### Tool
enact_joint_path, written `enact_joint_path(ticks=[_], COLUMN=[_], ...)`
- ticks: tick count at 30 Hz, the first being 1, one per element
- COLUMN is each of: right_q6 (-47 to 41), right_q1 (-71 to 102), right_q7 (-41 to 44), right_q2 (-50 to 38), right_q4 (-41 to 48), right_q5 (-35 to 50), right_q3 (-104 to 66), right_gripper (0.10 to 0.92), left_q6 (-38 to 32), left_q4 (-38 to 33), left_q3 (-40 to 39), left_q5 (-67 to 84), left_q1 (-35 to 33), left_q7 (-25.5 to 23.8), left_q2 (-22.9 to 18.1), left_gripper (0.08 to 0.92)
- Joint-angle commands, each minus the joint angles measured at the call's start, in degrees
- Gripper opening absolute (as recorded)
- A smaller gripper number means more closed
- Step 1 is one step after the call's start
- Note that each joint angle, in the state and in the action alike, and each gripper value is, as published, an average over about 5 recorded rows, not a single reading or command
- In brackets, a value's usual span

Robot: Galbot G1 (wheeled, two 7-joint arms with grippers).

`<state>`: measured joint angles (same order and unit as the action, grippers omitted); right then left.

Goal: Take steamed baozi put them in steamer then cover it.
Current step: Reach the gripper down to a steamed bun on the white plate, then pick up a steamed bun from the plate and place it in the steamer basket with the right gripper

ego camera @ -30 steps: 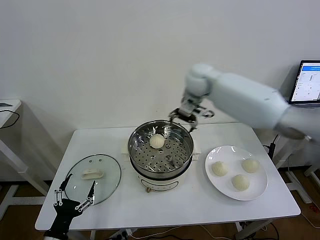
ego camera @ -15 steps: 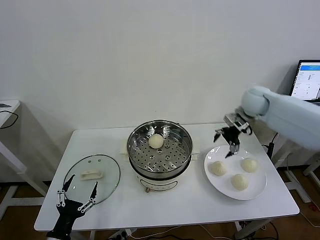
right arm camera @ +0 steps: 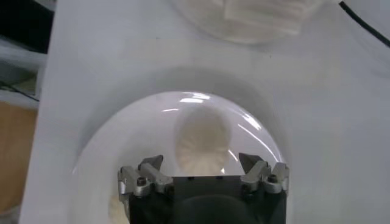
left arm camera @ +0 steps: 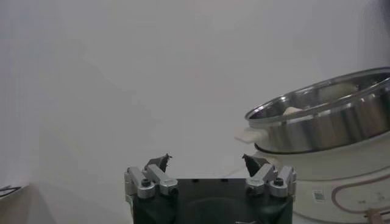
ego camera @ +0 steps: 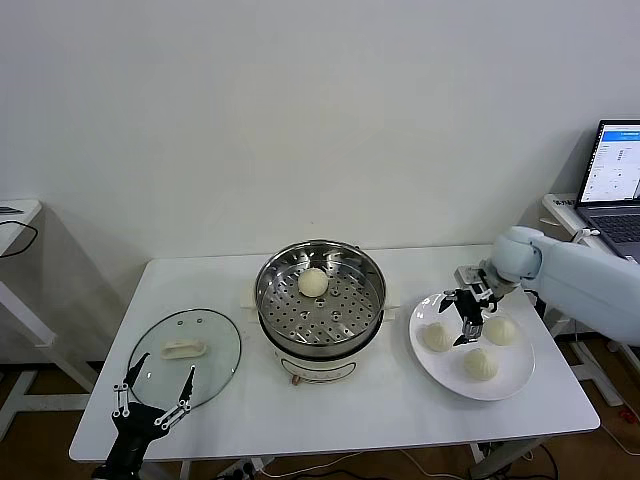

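The steel steamer [ego camera: 321, 298] stands mid-table with one baozi [ego camera: 314, 282] on its perforated tray. Three baozi lie on the white plate [ego camera: 440, 365] to its right: one at the left [ego camera: 436, 337], one at the back right [ego camera: 499, 330], one in front [ego camera: 481, 364]. My right gripper [ego camera: 463, 320] is open and empty, hovering over the plate between the left and back-right buns. In the right wrist view a baozi [right arm camera: 203, 139] lies just ahead of the open gripper [right arm camera: 201, 162]. The glass cover [ego camera: 186, 355] lies on the table at the left. My left gripper [ego camera: 152, 398] is open near the table's front left edge.
A laptop [ego camera: 610, 185] stands on a side desk at the far right. The steamer's rim [left arm camera: 323, 109] shows to the side in the left wrist view. Another desk edge [ego camera: 15, 212] is at the far left.
My right gripper moved from above the steamer's back rim rightward and down to just over the plate, still open and empty. The left arm sank slightly.
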<state>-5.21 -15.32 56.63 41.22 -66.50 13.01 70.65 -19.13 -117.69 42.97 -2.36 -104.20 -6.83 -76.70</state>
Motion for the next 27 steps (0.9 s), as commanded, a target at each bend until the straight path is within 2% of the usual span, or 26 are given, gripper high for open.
enact_joint_path(ticks=[1,8,20,27], right_q6=[-1.4,-1.6,-1.2,-0.9], right_q1=[4.4,5.4,6.4,4.1], right_q7=[-4.5,-4.3,-4.9,-3.2], right_q2=[0.6,1.8,2.5,1.7], right_q4=[1.2,2.0,3.3,1.8], right_q5=[-0.3,-1.2,-2.1,-1.9], right_q3=[-1.8,-2.6,-3.3,-4.6], right_gripper=[0.823,0.813,0.665,0.610], left_q6=[-0.1,-0.5,-0.7,-0.7], left_q4=[-0.1,0.2,0.4,0.1], left_q3=[0.0,0.4,0.7,0.7], left_q5=[-0.2,-0.3,-0.2,-0.2], left_q1=[-0.1,-0.4,-0.3,-0.2], left_q7=[0.0,0.1,-0.1,0.0], left_q2=[0.0,0.1,0.4,0.4], left_gripper=[0.823,0.823,0.823,0.823])
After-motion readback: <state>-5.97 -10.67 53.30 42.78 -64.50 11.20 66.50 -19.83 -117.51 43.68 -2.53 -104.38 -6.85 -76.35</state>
